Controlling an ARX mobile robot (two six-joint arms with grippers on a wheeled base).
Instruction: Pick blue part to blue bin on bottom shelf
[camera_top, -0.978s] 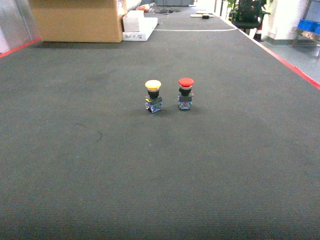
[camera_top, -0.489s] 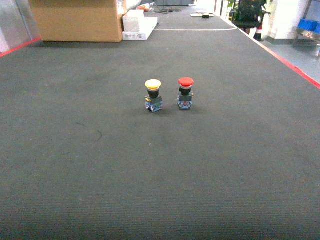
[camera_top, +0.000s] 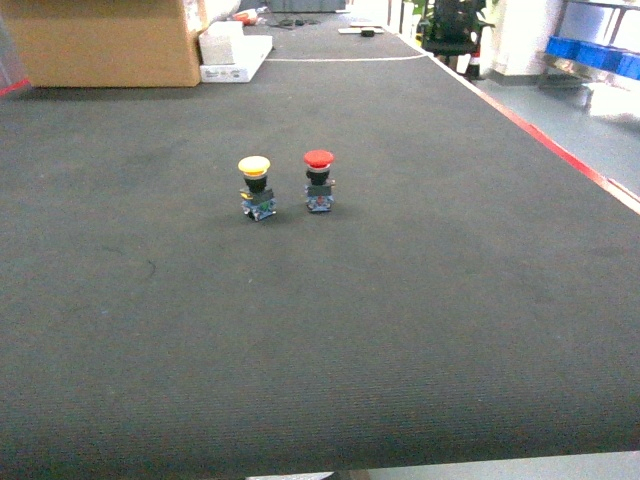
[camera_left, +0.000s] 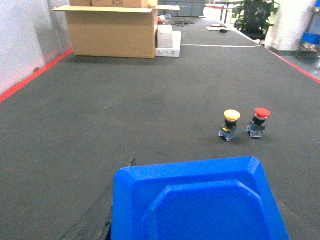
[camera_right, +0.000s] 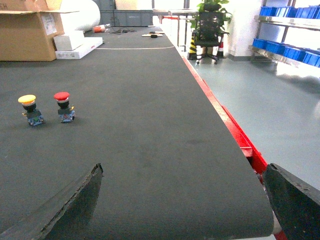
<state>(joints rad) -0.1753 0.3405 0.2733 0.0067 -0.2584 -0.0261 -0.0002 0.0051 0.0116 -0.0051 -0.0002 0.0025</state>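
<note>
Starting at the far left, a cardboard box (camera_left: 112, 32) is sitting at the back of the dark mat (camera_top: 320, 330), with flat white boxes (camera_left: 167, 42) lying just beside it.

Low in the left wrist view, the left gripper (camera_left: 195, 212) is filling the bottom of the frame. A bright-looking blue part (camera_left: 192, 192) is sitting right in front of the lens, with one dark finger (camera_left: 92, 222) pressing along its left side. The other finger is hidden behind the block, so the part only appears to be clamped between the fingers rather than merely resting there. It is hanging above the mat, well short of the buttons.

Moving toward the middle, the yellow-capped button (camera_top: 255, 187) is standing upright on the mat, and the red-capped button (camera_top: 319, 181) is standing upright just to its right. They are close together but not touching.

On to the right gripper (camera_right: 183, 169): its two dark fingers (camera_right: 75, 202) are spreading wide at the bottom corners of the right wrist view, carrying nothing, with only bare mat between them.

Further right, a red strip (camera_right: 235, 132) is running along the mat's edge. Beyond it a black chair (camera_right: 209, 27) is standing on the grey floor. At the far right, blue bins (camera_right: 287, 50) are lining a steel rack (camera_right: 280, 20), well away from the part.
</note>
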